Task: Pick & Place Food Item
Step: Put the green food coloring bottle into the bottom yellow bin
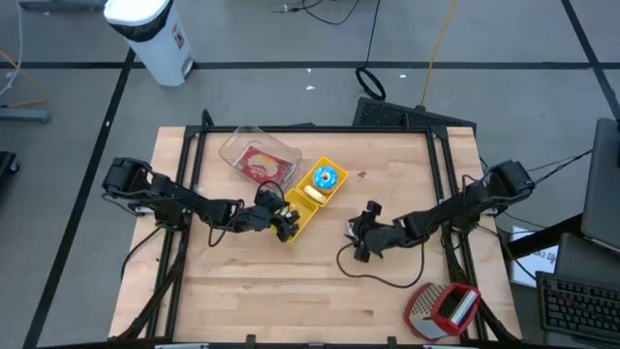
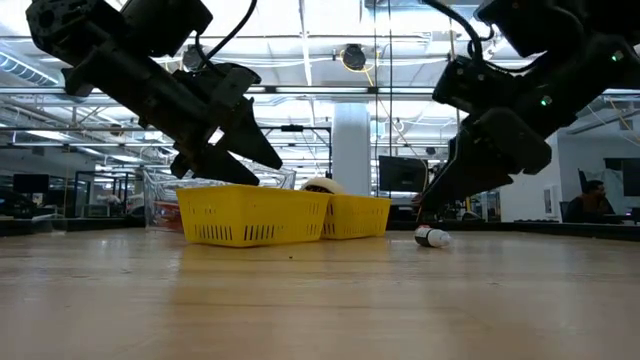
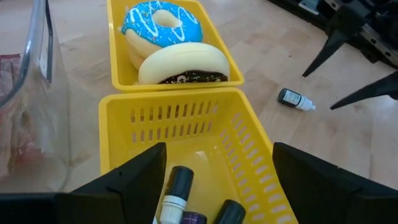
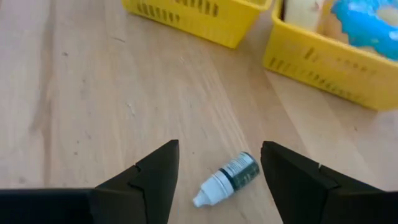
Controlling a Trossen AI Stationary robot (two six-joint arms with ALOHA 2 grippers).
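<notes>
Two yellow baskets stand side by side mid-table. The far one holds a blue-iced donut and a chocolate-iced one. The near one holds several small dark bottles. My left gripper hangs open just over that near basket, slanting down. One more small bottle, dark with a white cap, lies on its side on the bare wood to the right of the baskets. My right gripper is open above it, a finger on each side, not touching.
A clear plastic tub with a red food pack stands behind the baskets at the far left. A red and silver object lies at the near right corner. A black cable loops on the wood below the right arm.
</notes>
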